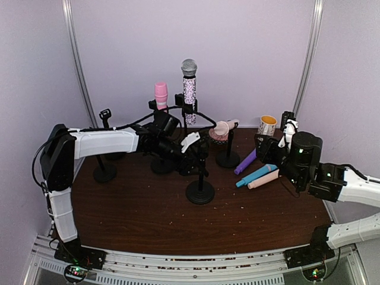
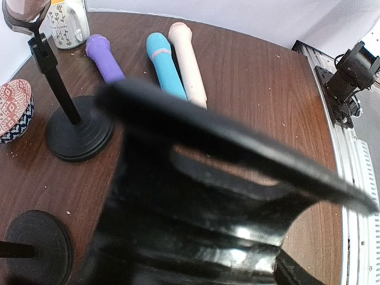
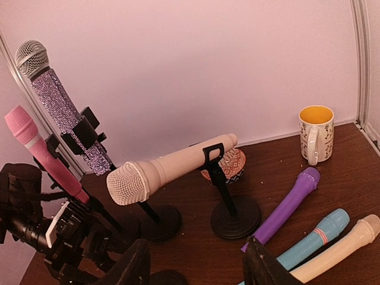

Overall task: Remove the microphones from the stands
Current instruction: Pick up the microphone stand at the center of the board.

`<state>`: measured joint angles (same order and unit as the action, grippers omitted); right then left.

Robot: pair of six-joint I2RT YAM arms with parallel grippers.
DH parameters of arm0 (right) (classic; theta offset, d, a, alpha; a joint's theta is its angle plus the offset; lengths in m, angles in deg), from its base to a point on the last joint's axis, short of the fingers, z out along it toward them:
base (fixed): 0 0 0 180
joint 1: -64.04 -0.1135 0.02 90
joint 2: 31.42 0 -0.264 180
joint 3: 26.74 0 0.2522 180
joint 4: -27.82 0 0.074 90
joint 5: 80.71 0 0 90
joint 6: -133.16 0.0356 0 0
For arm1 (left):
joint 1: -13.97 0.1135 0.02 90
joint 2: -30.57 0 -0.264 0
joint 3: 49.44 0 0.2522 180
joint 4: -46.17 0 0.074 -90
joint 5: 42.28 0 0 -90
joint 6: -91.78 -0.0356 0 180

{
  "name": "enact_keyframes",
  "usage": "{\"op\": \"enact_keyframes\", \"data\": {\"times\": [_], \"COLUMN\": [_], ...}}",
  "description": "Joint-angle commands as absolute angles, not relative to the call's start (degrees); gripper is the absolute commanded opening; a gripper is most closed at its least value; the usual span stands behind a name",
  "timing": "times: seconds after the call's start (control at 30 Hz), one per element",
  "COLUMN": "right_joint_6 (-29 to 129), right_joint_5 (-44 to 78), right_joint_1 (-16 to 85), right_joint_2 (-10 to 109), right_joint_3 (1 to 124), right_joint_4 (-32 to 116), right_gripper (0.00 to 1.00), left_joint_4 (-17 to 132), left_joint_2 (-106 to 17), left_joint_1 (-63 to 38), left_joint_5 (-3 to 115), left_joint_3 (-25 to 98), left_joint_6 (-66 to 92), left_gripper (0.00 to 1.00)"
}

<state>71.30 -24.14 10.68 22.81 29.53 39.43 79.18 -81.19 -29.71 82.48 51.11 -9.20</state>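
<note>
The right gripper [image 3: 197, 256] stands open and empty. Ahead of it, slightly left, the cream microphone [image 3: 172, 169] lies tilted in the clip of its stand [image 3: 235, 218]. The left gripper [image 1: 191, 147] sits atop a second stand [image 1: 200, 191]; I cannot tell how its jaws stand.

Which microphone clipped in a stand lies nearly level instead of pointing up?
The cream microphone, on the stand by the patterned bowl: it sits nearly level, whereas the pink microphone and the glittery silver microphone stand upright.
</note>
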Motion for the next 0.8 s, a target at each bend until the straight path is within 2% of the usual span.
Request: {"op": "enact_keyframes", "data": {"times": [0.0,0.33,0.53,0.77], "right_joint_6": [70.1,70.9,70.5,69.3], "right_joint_5": [-21.7,-20.7,-20.7,-20.8], "right_joint_1": [11.5,11.6,11.7,11.7], "right_joint_2": [21.4,21.0,21.2,21.9], "right_joint_3": [28.1,27.1,27.8,29.6], "right_joint_4": [37.2,36.6,37.0,38.0], "right_gripper": [0.54,0.51,0.50,0.50], "left_joint_4": [75.0,75.5,78.7,82.3], "left_joint_2": [-81.9,-84.6,-84.3,-80.7], "left_joint_1": [-30.0,-30.2,-30.2,-29.4], "left_joint_5": [84.6,89.5,89.5,85.7], "left_joint_3": [52.6,55.3,54.1,50.4], "left_joint_6": [-9.5,-13.9,-17.6,-20.8], "left_gripper": [0.74,0.56,0.35,0.20]}}
